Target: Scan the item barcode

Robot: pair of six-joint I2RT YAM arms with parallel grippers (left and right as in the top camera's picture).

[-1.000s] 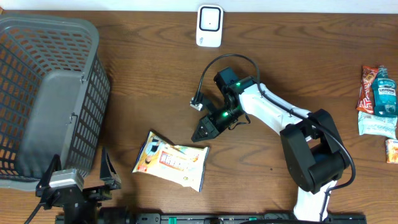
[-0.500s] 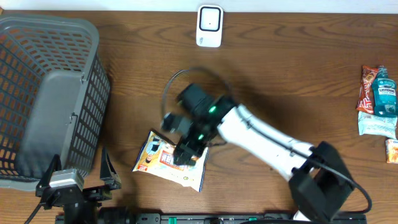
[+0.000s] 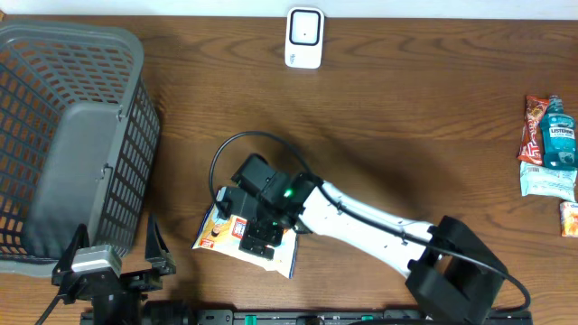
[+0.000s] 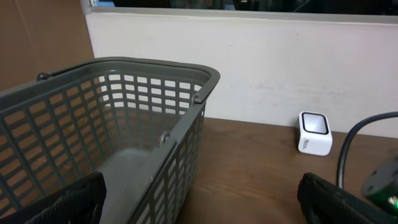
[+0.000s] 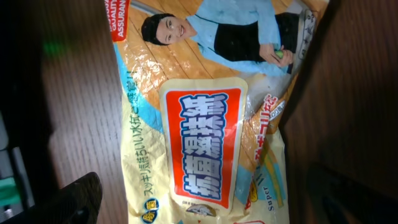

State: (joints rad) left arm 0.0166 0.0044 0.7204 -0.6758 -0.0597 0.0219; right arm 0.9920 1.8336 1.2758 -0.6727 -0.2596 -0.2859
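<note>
The item, a cream packet [image 3: 215,233] with a red label and a picture of a person, lies flat on the table near the front. My right gripper [image 3: 257,236] hovers straight over it, open, with the packet [image 5: 205,124] lying between the wide-spread jaws and not gripped. One dark fingertip [image 5: 78,199] shows at the lower left of the right wrist view. No barcode shows on the upper face. The white scanner [image 3: 304,38] stands at the table's back edge, also visible as the scanner [image 4: 314,133] in the left wrist view. My left gripper [image 3: 115,246] rests open at the front left, holding nothing.
A grey mesh basket [image 3: 135,135] fills the left side, close to my left gripper; its rim [image 4: 155,68] crosses the left wrist view. At the far right edge lie a blue mouthwash bottle [image 3: 560,135] and several snack packets [image 3: 535,117].
My right arm swung from the table's middle to the front left, ending over the packet, and its jaws opened wide. The left arm stayed still.
</note>
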